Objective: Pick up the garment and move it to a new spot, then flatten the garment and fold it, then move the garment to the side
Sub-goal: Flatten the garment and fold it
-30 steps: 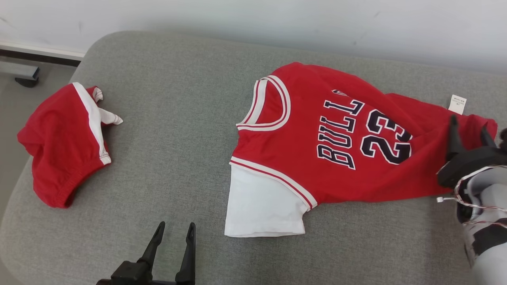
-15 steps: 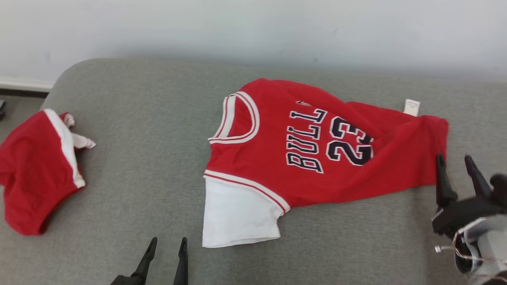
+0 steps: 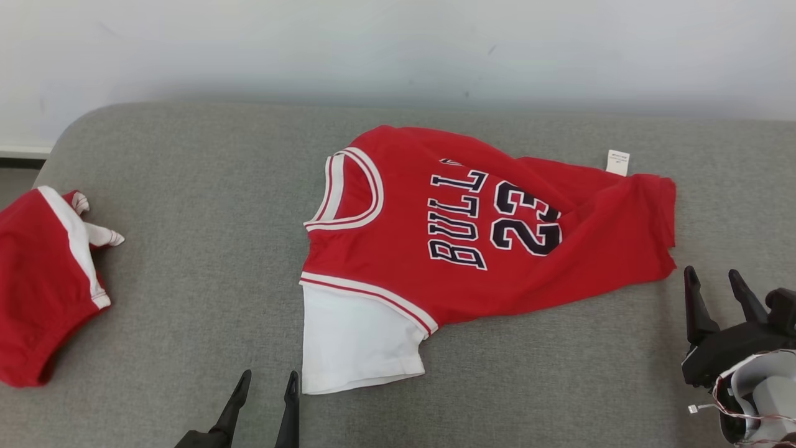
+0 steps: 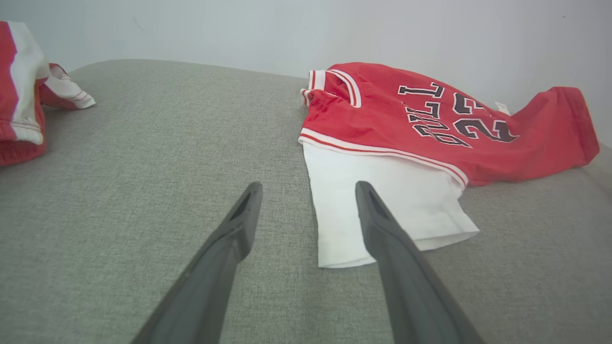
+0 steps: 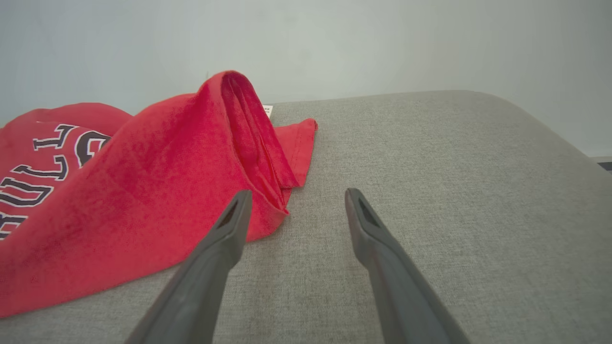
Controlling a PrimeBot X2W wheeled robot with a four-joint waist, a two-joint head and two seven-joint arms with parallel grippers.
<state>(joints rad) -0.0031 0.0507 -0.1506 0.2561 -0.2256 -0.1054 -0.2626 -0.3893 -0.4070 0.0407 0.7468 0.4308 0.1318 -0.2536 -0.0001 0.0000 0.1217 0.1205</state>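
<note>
Head view: the red jersey (image 3: 485, 236) lies printed side up across the middle of the grey cushion (image 3: 186, 249), neck to the left, hem to the right, its white sleeve (image 3: 357, 342) spread toward the near edge. A white tag (image 3: 617, 162) sticks out at the far hem. The shorts (image 3: 43, 292) sit well apart at the left edge. A second ago the right gripper (image 3: 711, 274) had its fingers on the hem; now it is off the cloth, just beside the hem's near corner, fingers apart and empty. The whole picture has slid since then, which is the camera turning. The left gripper (image 3: 268, 375) is at the bottom edge, fingers apart, just left of the sleeve.

Left wrist view: the left gripper (image 4: 308, 186) is spread over bare cushion (image 4: 143, 167), its right finger over the sleeve (image 4: 382, 200); I cannot tell whether it touches. The jersey (image 4: 406, 119) lies beyond, the shorts (image 4: 19, 95) far left.

Right wrist view: the right gripper (image 5: 297, 193) is spread and holds nothing. The hem of the jersey (image 5: 119, 200) stands up in a fold just past its left finger, with the tag (image 5: 267, 110) behind.
</note>
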